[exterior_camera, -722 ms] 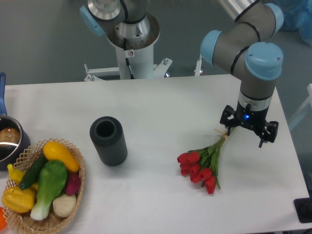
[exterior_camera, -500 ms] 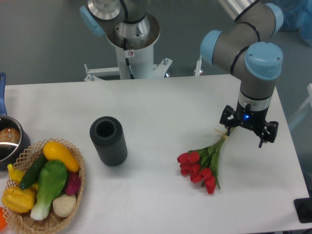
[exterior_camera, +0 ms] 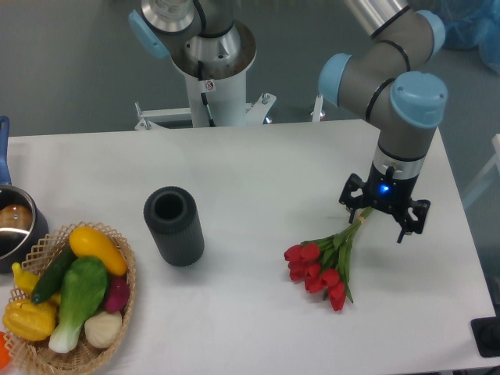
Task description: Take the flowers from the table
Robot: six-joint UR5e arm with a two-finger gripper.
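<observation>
Camera view: the gripper (exterior_camera: 383,219) is seen hanging over the far stem end of the flowers (exterior_camera: 323,262), with its two fingers spread apart and nothing held between them. The red tulips are laid flat on the white table (exterior_camera: 258,168), with the red heads pointed down and away from the gripper and the thin stem tips under it. How near the fingers are to the stems cannot be told.

Trouble could be made here. The stems are thin and bunched loosely, so if only the very tips are caught, the heavy heads could droop and the bunch could be dropped. If the fingers are brought down off to one side, the stems could be pushed away or only one could be grabbed. If they are squeezed too hard, they could be bent.
</observation>
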